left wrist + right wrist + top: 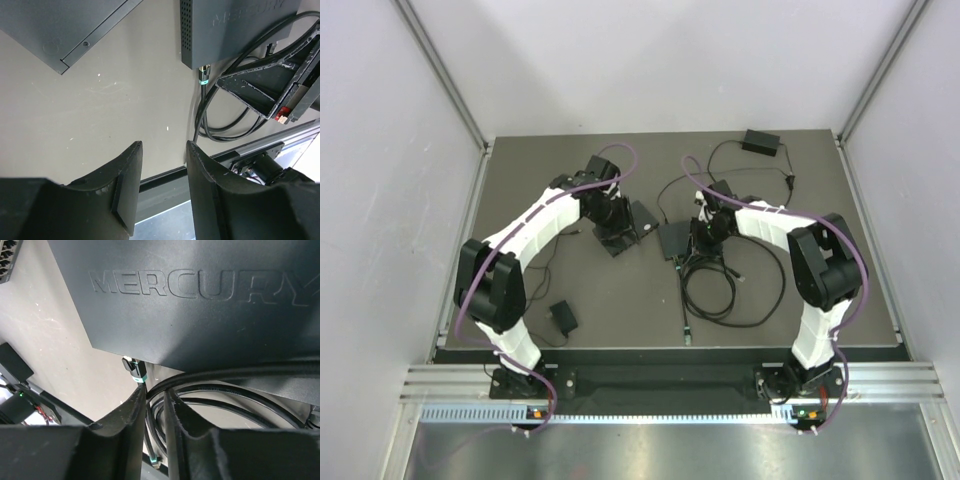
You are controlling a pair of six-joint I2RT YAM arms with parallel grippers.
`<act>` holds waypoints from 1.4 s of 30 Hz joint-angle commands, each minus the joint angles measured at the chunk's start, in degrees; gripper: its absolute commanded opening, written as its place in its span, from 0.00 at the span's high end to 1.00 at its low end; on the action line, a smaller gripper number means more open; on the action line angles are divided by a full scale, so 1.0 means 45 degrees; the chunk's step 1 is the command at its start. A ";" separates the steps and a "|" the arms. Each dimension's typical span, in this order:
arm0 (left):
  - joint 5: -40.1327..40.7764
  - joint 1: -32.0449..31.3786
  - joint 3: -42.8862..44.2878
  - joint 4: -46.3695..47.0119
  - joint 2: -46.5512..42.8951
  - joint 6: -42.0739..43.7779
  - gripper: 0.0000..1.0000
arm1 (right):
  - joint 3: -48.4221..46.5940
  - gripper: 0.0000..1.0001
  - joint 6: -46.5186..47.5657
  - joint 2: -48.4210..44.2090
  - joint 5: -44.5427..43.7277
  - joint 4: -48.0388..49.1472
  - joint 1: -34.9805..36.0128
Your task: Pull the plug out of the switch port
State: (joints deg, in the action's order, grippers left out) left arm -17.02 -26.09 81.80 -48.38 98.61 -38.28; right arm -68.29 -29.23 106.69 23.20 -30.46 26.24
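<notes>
The dark switch [673, 240] lies mid-table; its lid reads MERCURY in the right wrist view [200, 300]. A black plug with a teal band [134, 369] sits in a port on the switch's edge, and it shows in the left wrist view too [203, 75]. My right gripper [156, 390] is just behind the plug. Its jaws are narrow, with a small gap left, and the plug's black cable [150, 425] runs between them. My left gripper [164, 145] hangs open and holds nothing, left of the switch [235, 25].
A second flat black box [65, 30] lies left of the switch. Loops of black cable [730, 290] sprawl in front, ending in a loose plug [687, 335]. A power brick [761, 141] sits at the back, a small adapter [562, 317] front left.
</notes>
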 commanded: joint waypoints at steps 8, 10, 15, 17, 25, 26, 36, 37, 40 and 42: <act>-0.0125 -0.0043 0.1294 -0.0030 0.0059 0.0342 0.55 | -0.0097 1.00 0.0168 -0.0837 -0.0331 0.0675 -0.0088; -0.0164 -0.0062 0.1489 -0.0147 0.0235 0.0382 0.55 | -0.0078 1.00 0.0188 -0.1440 -0.0390 0.0558 -0.0458; -0.0476 -0.0043 0.1588 -0.0147 0.0586 0.0441 0.55 | -0.0234 1.00 0.0208 -0.2692 0.0329 0.0069 -0.1922; -0.0515 -0.0062 0.1627 -0.0167 0.0646 0.0538 0.55 | -0.0234 1.00 -0.0084 -0.3181 0.0760 0.0108 -0.2759; -0.0477 -0.0024 0.1822 -0.0264 0.0841 0.0773 0.55 | 0.0584 1.00 -0.2462 -0.4139 0.0861 0.1509 -0.6449; -0.0515 -0.0023 0.1784 -0.0264 0.0822 0.0792 0.55 | 0.1186 1.00 -0.2836 -0.4178 0.0763 0.1785 -0.7191; -0.0418 -0.0043 0.1158 -0.0226 0.0451 0.1007 0.55 | 0.0374 1.00 -0.3524 -0.2092 -0.1013 0.1965 -0.9873; -0.0360 -0.0043 0.1004 -0.0245 0.0412 0.1007 0.55 | 0.0255 1.00 -0.3659 -0.1992 -0.0880 0.2060 -1.0009; -0.0340 -0.0024 0.0749 -0.0109 0.0294 0.0988 0.55 | 0.0721 1.00 -0.5272 -0.1700 0.1225 0.3853 -1.0498; -0.0340 -0.0043 0.0748 -0.0011 0.0294 0.0949 0.55 | 0.1092 1.00 -0.6252 -0.1465 0.2745 0.5314 -1.0480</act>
State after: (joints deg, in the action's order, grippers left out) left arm -18.55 -26.11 85.82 -49.17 102.50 -34.59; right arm -63.05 -50.26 99.24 26.63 -18.06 -19.88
